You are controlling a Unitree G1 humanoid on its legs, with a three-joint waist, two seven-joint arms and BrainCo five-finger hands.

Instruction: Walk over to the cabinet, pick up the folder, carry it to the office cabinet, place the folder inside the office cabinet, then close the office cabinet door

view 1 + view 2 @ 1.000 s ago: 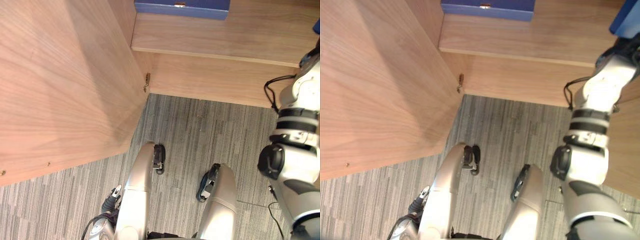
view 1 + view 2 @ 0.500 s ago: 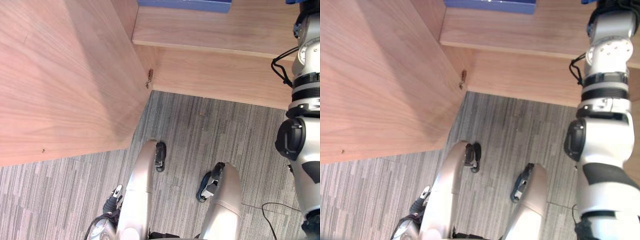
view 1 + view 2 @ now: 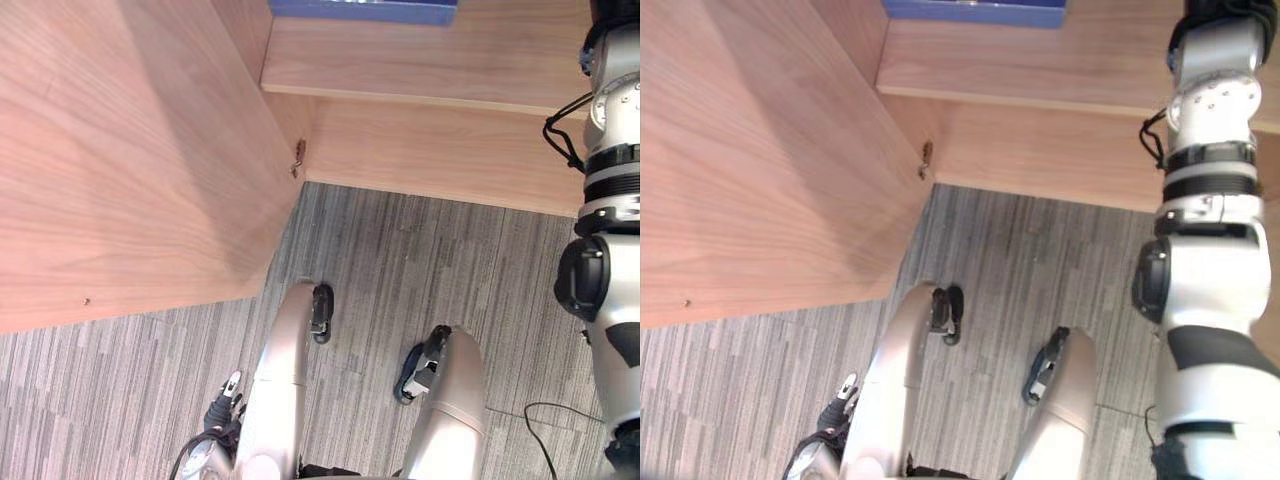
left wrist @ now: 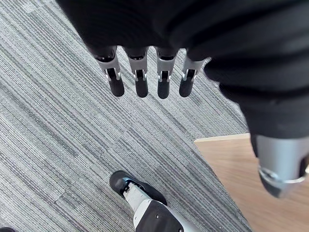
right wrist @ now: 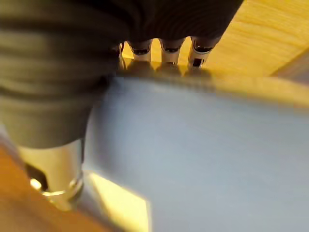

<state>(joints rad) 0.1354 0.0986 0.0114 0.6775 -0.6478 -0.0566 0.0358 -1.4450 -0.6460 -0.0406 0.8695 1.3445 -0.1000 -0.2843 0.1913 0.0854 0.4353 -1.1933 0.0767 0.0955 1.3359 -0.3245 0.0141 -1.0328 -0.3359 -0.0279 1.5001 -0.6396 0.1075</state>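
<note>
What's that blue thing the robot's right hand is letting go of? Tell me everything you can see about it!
It is a blue folder, flat and smooth, plain light blue over the whole face that shows. The right hand is letting go of it: the fingers reach over its straight far edge and go behind it, and the thumb sits by the opposite side. Yellowish wood shows past that edge.

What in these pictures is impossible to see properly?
Right hand: runs past the eye views' top edge.
Folder it is letting go of: blurred in the right wrist view, no detail readable.
Blue item on the shelf: mostly cut off by the top edge, so unidentifiable.
</note>
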